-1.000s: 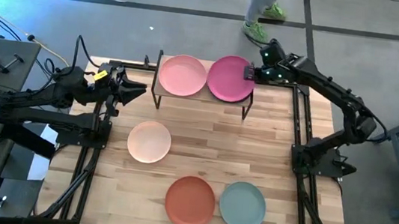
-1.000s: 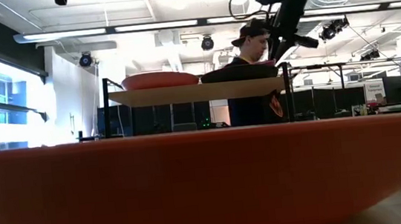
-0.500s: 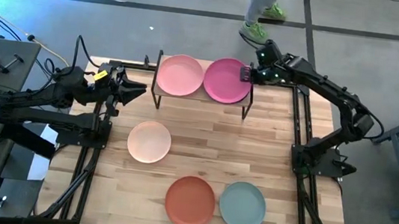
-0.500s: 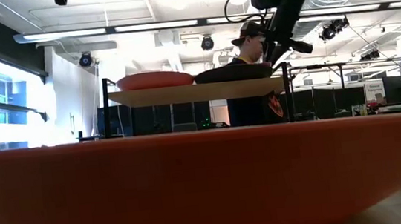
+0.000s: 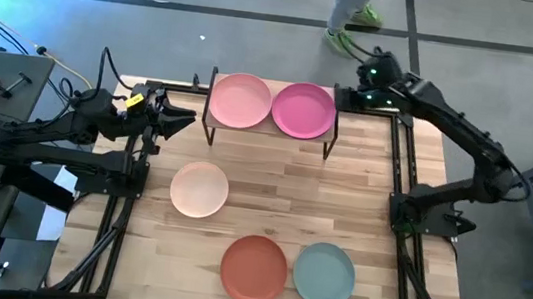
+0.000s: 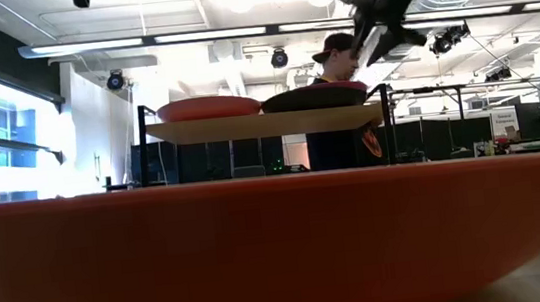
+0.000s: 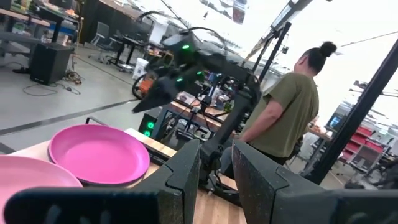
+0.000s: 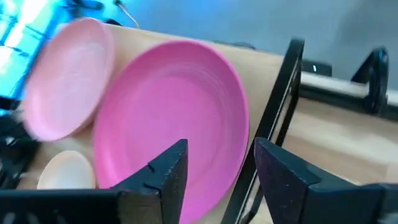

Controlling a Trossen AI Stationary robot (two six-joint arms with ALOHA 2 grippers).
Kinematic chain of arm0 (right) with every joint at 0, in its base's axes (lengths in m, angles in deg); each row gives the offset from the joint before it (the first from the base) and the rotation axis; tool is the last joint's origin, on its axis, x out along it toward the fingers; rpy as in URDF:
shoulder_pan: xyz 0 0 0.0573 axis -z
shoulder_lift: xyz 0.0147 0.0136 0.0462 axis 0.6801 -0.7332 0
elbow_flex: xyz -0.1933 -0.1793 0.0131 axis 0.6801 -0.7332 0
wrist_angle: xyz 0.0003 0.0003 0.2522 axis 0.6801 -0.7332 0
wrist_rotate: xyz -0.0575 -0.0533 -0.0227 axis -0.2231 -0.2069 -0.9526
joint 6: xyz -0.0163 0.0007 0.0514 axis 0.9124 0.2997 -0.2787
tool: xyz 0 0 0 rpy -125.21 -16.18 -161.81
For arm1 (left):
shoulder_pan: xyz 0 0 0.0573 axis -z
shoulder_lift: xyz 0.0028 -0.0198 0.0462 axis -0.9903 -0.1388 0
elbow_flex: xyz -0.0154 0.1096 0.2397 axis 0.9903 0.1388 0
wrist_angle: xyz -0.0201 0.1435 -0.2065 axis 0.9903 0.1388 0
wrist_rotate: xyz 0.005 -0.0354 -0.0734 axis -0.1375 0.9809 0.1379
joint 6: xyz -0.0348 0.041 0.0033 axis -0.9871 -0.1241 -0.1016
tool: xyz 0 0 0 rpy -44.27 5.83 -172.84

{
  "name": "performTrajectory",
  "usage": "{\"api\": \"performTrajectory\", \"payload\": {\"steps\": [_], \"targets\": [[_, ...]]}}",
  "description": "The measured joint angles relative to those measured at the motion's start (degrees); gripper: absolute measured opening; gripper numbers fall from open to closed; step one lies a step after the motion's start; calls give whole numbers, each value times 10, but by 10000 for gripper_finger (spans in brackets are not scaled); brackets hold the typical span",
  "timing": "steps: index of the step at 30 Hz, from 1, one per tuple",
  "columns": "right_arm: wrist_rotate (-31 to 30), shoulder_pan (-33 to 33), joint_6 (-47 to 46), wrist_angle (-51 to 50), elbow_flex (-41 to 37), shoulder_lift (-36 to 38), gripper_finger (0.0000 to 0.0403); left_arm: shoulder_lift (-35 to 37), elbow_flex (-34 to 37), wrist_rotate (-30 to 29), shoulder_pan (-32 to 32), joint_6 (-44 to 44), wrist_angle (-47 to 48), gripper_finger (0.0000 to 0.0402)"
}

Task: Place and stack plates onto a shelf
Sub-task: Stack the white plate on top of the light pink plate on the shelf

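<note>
High view: you had the magenta plate (image 5: pixel 303 109) flat on the shelf (image 5: pixel 268 132) beside the pale pink plate (image 5: pixel 242 100). Your right gripper (image 5: pixel 345 95) hung just off the shelf's right end, your left gripper (image 5: pixel 185 118) near its left end. The cream plate (image 5: pixel 200 188), orange-red plate (image 5: pixel 254 269) and pale teal plate (image 5: pixel 324 274) lay on the tabletop (image 5: pixel 343 188).
Low view: the orange-red plate filled the foreground; a person (image 6: pixel 341 103) stood behind the shelf.
Left wrist view: your left fingers (image 7: pixel 181 177) stood slightly apart, empty.
Right wrist view: your right fingers (image 8: pixel 163 172) were spread, holding nothing, over the magenta plate.

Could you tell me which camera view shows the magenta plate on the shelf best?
The high view: the whole magenta plate lies unobstructed on the shelf. The right wrist view crops it behind the pincer's fingers, the left wrist view is oblique, and the low view shows only a dark edge.
</note>
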Motion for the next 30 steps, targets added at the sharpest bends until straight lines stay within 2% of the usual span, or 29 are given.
{"api": "performTrajectory", "payload": {"steps": [4,9,13,16,21,24,26,30], "targets": [[-12,-31,34,-8,-29,65,167,0,0,-1,0,0,0,86],[-31,-90,-2,28,-142,182,150,-3,0,-14,0,13,0,86],[-28,-153,-73,162,-257,286,134,-10,0,-20,0,15,-1,86],[-44,-200,-108,301,-330,331,113,-18,0,-21,0,30,-1,86],[-65,-281,-58,571,-407,324,46,-27,0,-21,0,54,-1,86],[-76,-313,-9,638,-415,302,9,-30,0,-20,0,59,-1,86],[-76,-324,6,662,-415,292,7,-29,0,-20,0,60,0,86],[-81,-328,19,676,-415,287,33,-29,0,-20,0,75,0,86]]}}
